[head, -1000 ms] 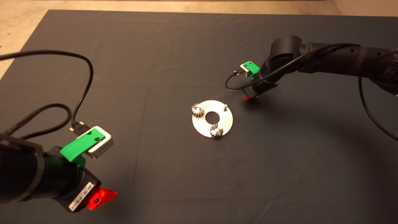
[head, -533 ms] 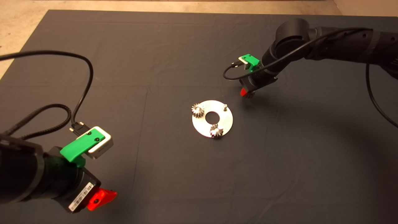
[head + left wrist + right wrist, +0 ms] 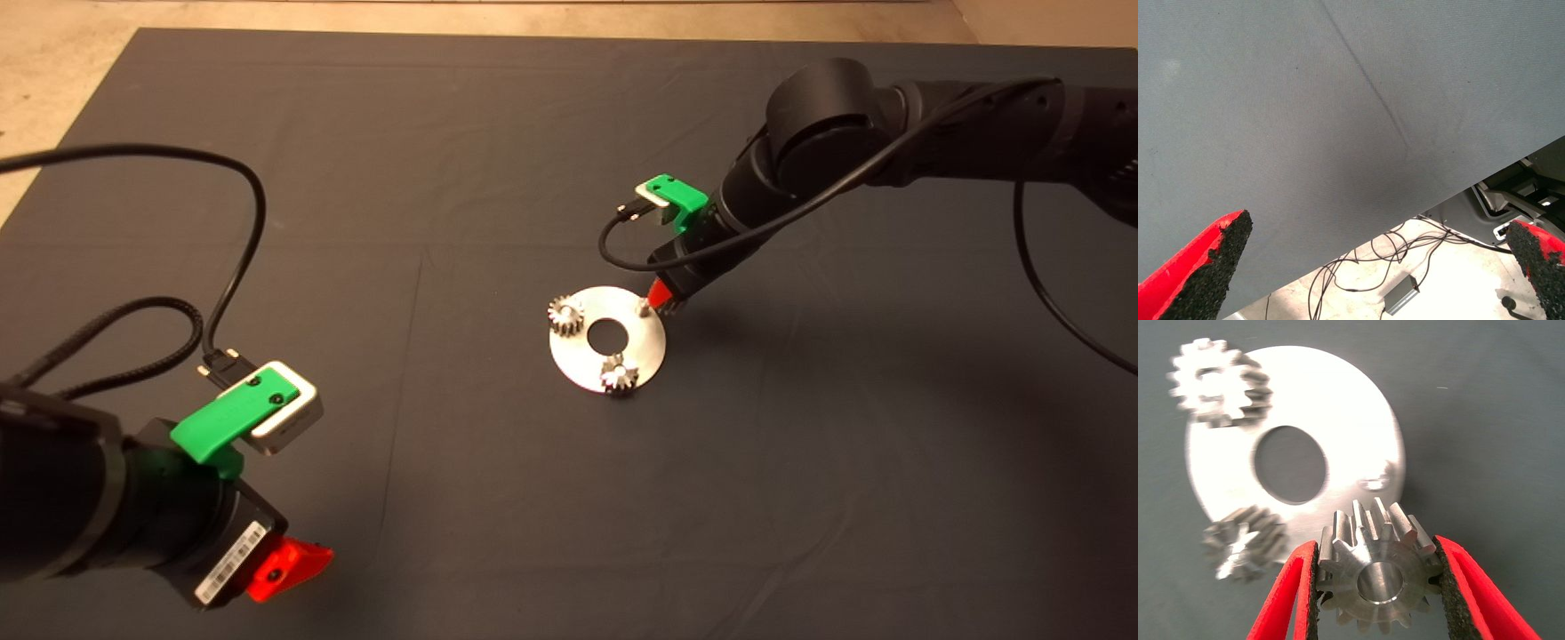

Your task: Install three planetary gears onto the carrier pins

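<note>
The shiny round disc (image 3: 582, 369) lies mid-mat with its carrier pins. Two planetary gears (image 3: 565, 315) (image 3: 618, 373) sit on pins. The third pin (image 3: 642, 305) stands bare. My right gripper (image 3: 662, 298) hovers at the disc's far right rim, just beside that bare pin, shut on a third gear (image 3: 1377, 577). In the right wrist view the held gear lies flat between the red fingers (image 3: 1288, 600), with the bare pin (image 3: 1375, 482) just beyond it on the disc (image 3: 1338, 400). My left gripper (image 3: 289, 564) is parked at the lower left, open, with nothing in it.
The dark mat (image 3: 498, 160) covers the table, with bare floor beyond its far edge. A black cable (image 3: 240, 258) loops from the left wrist over the mat. The left wrist view shows the mat's edge (image 3: 1418, 207) and cables (image 3: 1391, 250) on the floor.
My right gripper has lifted and moved left with the gear, from the mat right of the disc to the disc's rim beside the bare pin. The left arm has stayed still.
</note>
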`<state>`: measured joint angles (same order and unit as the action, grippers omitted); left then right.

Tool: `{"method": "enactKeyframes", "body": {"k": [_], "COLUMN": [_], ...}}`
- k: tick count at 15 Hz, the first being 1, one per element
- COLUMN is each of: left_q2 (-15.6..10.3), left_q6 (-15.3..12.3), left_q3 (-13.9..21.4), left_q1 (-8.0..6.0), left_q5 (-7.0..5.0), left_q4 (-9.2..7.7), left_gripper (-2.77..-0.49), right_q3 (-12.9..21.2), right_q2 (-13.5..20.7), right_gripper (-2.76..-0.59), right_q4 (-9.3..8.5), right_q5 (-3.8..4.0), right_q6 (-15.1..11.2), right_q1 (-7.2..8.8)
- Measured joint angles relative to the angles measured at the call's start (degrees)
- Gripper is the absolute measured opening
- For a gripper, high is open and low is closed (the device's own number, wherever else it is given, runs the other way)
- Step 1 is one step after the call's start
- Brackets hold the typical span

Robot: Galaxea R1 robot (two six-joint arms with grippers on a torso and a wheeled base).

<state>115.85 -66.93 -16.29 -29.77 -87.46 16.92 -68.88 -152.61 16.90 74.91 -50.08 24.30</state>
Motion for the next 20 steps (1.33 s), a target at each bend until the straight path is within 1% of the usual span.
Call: {"method": "enactKeyframes", "body": {"k": [1,3,8,9,13,14,15,19,20], "left_q2": [0.0,0.0,0.0,0.0,0.0,0.0,0.0,0.0,0.0], "left_q6": [0.0,0.0,0.0,0.0,0.0,0.0,0.0,0.0,0.0], "left_q3": [0.0,0.0,0.0,0.0,0.0,0.0,0.0,0.0,0.0], "left_q1": [-0.02,0.0,0.0,0.0,-0.02,0.0,0.0,0.0,0.0], "left_q5": [0.0,0.0,0.02,0.02,0.02,0.02,0.0,0.02,0.02], "left_q4": [0.0,0.0,-0.02,-0.02,-0.06,-0.11,-0.11,-0.15,-0.15], "left_gripper": [-0.49,-0.49,-0.49,-0.49,-0.49,-0.49,-0.49,-0.49,-0.49], "right_q3": [0.0,0.0,0.0,0.0,0.0,-0.1,-0.1,-0.1,-0.1], "right_q2": [-0.1,0.0,0.1,0.1,-0.2,-0.7,-1.5,-4.0,-4.5], "right_gripper": [-2.39,-2.39,-2.39,-2.39,-2.39,-2.39,-2.39,-2.4,-2.4], "right_q4": [0.0,0.0,0.0,0.0,0.0,0.02,0.1,0.22,0.38], "right_q5": [-0.07,0.13,0.11,0.31,0.39,0.8,0.98,0.92,1.16], "right_q6": [0.0,0.0,0.1,0.1,0.1,0.1,0.3,0.5,0.5], "right_q1": [0.01,0.01,0.01,0.01,0.01,0.0,-0.02,-0.02,-0.02]}}
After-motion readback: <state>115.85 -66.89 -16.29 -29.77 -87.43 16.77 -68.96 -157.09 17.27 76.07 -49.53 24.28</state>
